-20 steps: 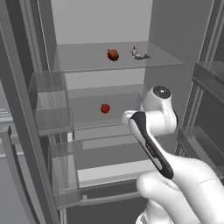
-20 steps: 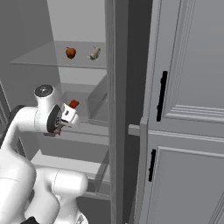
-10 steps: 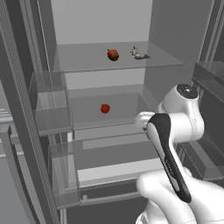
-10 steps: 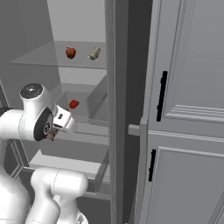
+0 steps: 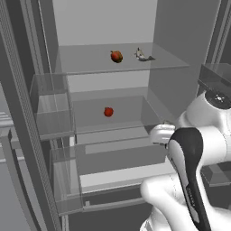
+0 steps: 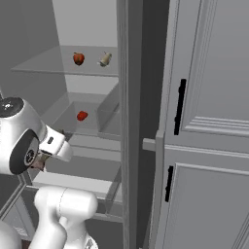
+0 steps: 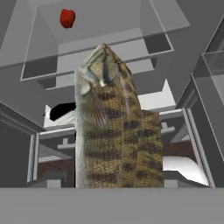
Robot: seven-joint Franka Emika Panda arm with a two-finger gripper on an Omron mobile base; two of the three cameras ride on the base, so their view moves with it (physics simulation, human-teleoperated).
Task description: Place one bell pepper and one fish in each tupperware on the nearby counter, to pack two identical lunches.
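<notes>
Since a second ago the arm has swung back and to the right, away from the fridge shelves, taking the tan fish with it. In the hand view that fish rises from between the fingers, snout up, its scaly brown-banded body covering the middle of the picture; the gripper is clamped on its lower end, jaws held wide by the body. From the right base view the hand sits low at the left, in front of the drawers, with a bit of brown showing at the fingers.

Beyond the fish's snout, the bright red pepper lies on the middle shelf, about midway along it and well back from the front edge; it shows as well in the hand view and the right base view.

On the top shelf the darker pepper rests near the middle, and the silver fish lies just to its right, apart from it, both set back from the front edge. The right base view shows the same pair, pepper left, fish right.

A clear door bin hangs at the left. Grey cabinet doors with black handles stand right of the fridge.
</notes>
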